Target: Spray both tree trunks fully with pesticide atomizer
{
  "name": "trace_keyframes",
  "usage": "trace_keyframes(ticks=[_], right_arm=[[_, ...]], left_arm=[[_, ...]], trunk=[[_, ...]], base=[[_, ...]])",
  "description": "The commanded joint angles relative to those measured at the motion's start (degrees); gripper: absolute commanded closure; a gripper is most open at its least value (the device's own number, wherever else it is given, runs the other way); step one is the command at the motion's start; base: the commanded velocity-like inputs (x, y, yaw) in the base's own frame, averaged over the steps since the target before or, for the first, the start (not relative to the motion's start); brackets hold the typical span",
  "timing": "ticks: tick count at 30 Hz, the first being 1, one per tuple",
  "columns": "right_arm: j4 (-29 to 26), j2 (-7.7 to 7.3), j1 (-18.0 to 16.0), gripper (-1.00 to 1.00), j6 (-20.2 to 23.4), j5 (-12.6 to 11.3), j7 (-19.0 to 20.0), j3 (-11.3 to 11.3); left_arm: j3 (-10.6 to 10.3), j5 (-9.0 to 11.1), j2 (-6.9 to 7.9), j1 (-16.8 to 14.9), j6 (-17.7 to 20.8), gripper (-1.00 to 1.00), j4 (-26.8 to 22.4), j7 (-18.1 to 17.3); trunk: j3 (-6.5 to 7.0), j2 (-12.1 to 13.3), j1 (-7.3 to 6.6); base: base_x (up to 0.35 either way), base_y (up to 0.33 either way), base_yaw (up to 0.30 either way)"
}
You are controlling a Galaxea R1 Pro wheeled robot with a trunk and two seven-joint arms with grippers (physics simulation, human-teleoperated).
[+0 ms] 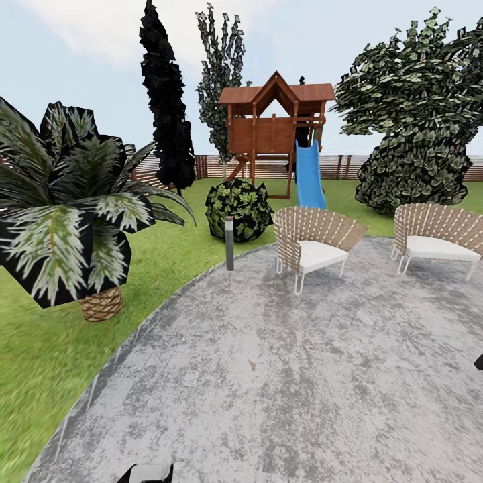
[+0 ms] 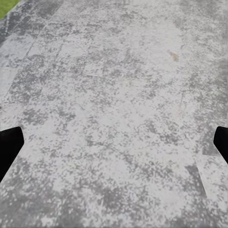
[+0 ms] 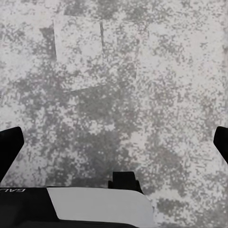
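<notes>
I face the garden: a green lawn ringed by a brown slat fence. The pesticide atomizer is out of view, but trees are in view. My left gripper hangs open over mottled grey paving, its black fingertips far apart with nothing between them. My right gripper is likewise open above the same paving, fingertips wide apart and empty. A piece of the left arm shows at the head view's lower edge.
A round grey patio spreads ahead. Two slatted chairs stand at its far side. A short palm and a bollard light are to the left. Beyond are a shrub, a dark cypress, a playhouse with a blue slide and a big leafy bush.
</notes>
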Motion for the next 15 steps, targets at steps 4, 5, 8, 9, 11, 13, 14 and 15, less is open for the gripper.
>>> trace_keyframes(ticks=[4, 5, 8, 9, 11, 13, 14, 15], right_arm=[[0.0, 0.03, 0.0, -1.00, 0.0, 0.0, 0.0, 0.0], [0.0, 0.01, 0.0, -1.00, -0.1, 0.0, 0.0, 0.0], [0.0, -0.04, 0.0, -1.00, -0.1, -0.1, -0.1, -0.1], [0.0, -0.04, 0.0, -1.00, -0.1, -0.1, -0.1, -0.1], [0.0, -0.05, 0.0, -1.00, -0.1, -0.1, -0.1, -0.1], [0.0, -0.05, 0.0, -1.00, -0.1, -0.1, -0.1, -0.2], [0.0, -0.05, 0.0, -1.00, -0.1, -0.1, -0.1, -0.2], [0.0, -0.05, 0.0, -1.00, -0.1, -0.1, -0.1, -0.2]], left_arm=[[0.0, 0.0, -0.03, 0.0, 0.0, -1.00, 0.1, 0.0], [-0.1, 0.0, -0.04, 0.0, -0.1, -1.00, 0.1, 0.0], [0.0, 0.0, -0.05, 0.0, -0.1, -1.00, 0.1, 0.0], [0.0, 0.0, -0.05, 0.0, -0.1, -1.00, 0.1, 0.0], [0.0, 0.1, -0.05, 0.0, -0.1, -1.00, 0.1, 0.0], [0.0, 0.1, -0.05, 0.0, 0.0, -1.00, 0.1, 0.1], [0.0, 0.1, -0.05, 0.0, 0.0, -1.00, 0.2, 0.1], [0.0, 0.1, -0.05, 0.0, 0.0, -1.00, 0.2, 0.1]], trunk=[[0.00, 0.0, 0.00], [0.00, 0.0, 0.00], [0.00, 0.0, 0.00], [0.00, 0.0, 0.00], [0.00, 0.0, 0.00], [0.00, 0.0, 0.00], [0.00, 0.0, 0.00], [-0.18, -0.4, 0.22]], base=[[0.000, 0.000, 0.000], [0.000, 0.000, 0.000], [0.000, 0.000, 0.000], [0.000, 0.000, 0.000], [0.000, 0.000, 0.000], [0.000, 0.000, 0.000], [0.000, 0.000, 0.000], [0.000, 0.000, 0.000]])
